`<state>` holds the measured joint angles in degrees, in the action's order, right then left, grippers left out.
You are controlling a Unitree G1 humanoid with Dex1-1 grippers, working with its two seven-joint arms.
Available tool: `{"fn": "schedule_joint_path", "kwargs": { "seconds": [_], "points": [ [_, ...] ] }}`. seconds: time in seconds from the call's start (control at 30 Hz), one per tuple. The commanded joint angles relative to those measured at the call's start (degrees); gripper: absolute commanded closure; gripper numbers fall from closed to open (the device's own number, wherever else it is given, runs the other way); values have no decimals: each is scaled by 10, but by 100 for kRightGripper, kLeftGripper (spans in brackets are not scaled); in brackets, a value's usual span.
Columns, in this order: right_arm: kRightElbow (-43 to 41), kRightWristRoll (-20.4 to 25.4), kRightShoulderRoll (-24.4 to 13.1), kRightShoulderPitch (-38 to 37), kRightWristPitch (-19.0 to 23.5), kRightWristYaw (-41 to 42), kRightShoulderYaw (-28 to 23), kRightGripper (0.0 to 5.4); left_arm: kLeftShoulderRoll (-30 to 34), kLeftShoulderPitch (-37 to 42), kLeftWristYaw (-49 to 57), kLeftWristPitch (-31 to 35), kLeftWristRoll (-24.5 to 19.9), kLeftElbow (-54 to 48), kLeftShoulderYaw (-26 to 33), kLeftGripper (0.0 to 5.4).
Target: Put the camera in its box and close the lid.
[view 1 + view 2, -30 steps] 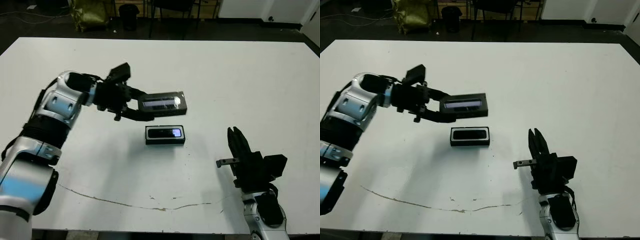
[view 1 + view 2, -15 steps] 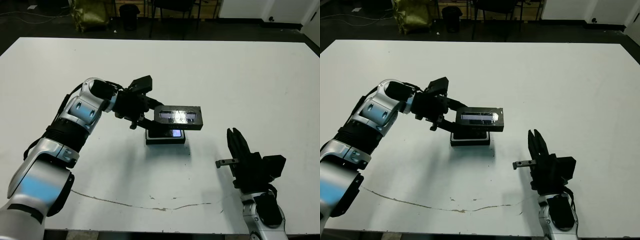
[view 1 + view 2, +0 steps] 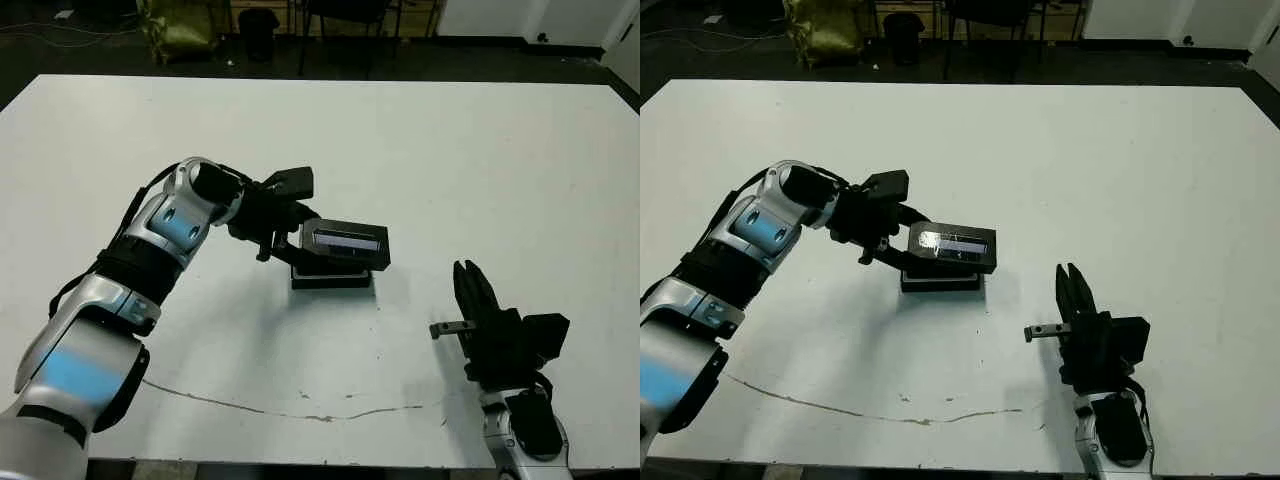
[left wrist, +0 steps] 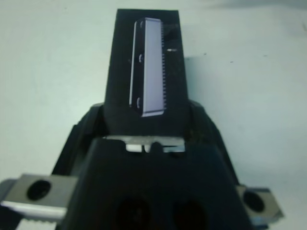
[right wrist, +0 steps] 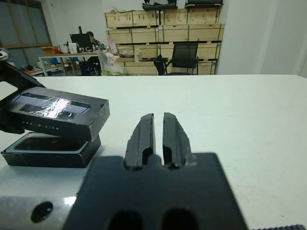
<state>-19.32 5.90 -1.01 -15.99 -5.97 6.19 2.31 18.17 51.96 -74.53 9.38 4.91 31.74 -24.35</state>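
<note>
The left tool (image 3: 300, 243) grips the lid (image 3: 346, 244) by one short end, its fingers clamped on the lid's two long edges, so that the whole length of the lid reaches out past the fingers toward the box (image 3: 331, 279). This end grip leaves the far part of the lid free to come down onto the box without the fingers getting between the two. The lid hangs just above the box, pale strip (image 3: 964, 243) facing up, and it is tilted: in the right wrist view its nearer corner sits close to the box rim while the rest is clearly raised, with a gap showing underneath. It is also shifted a little toward the robot's right, so it overhangs the box on that side and does not yet line up with it. The box rests flat on the white worktop (image 3: 480, 170), roughly in front of the robot. The camera itself cannot be made out, since the lid covers the opening from above; from the side only a dark interior shows, so it is probably already lying inside. The right tool (image 3: 472, 291) stands well apart on the right, fingers nearly together and holding nothing, likely parked out of the way. Judging from this, the closing step is in hand, and the lid needs squaring over the box before it is pressed down.
</note>
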Motion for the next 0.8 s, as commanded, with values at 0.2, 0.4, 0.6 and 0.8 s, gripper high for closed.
{"fn": "schedule_joint_path", "kwargs": {
  "seconds": [0.2, 0.4, 0.6, 0.8],
  "points": [
    [-11, -3, 2, -10, 31, -14, 0, 540, 5, 16, -17, 20, 13, 14, -11, 297],
    [-6, -10, -2, -9, 20, -13, 1, 540, 1, 17, -24, 24, 8, 24, -9, 297],
    [-5, -19, 0, -9, 24, -17, 2, 540, -2, 19, -33, 38, 4, 34, -6, 297],
    [10, -11, -2, -5, 2, -7, 1, 540, -1, 17, -35, 49, 2, 33, -6, 297]
  ]
}}
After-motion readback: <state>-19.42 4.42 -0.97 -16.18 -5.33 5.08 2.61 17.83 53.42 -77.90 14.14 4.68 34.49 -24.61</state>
